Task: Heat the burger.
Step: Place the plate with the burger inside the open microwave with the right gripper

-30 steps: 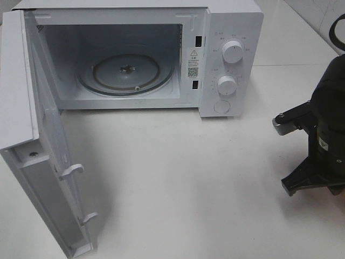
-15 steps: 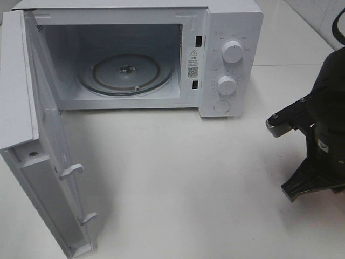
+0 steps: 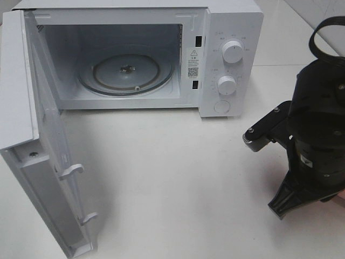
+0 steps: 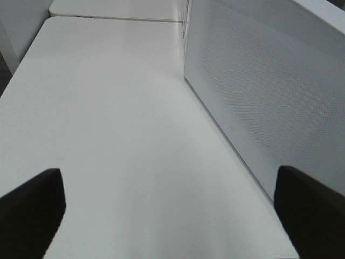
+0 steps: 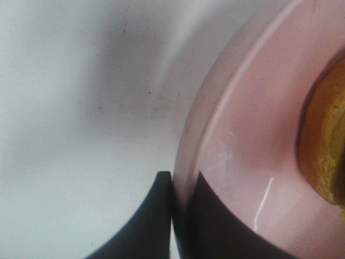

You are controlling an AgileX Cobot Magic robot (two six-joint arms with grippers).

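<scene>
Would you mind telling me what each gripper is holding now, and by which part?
The right gripper pinches the rim of the pink plate carrying the burger. The left gripper is open and holds nothing.

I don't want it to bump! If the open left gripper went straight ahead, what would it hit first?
Probably just the white table: the left gripper points slightly down at bare tabletop. The microwave door stands off to one side, likely out of its path, though depth is unclear.

Free to pass over the bare table (image 3: 178, 178) into the open microwave (image 3: 232, 27) cavity, hemmed left by the swung-out door (image 3: 48, 178), right by the right arm (image 3: 318, 129).
</scene>
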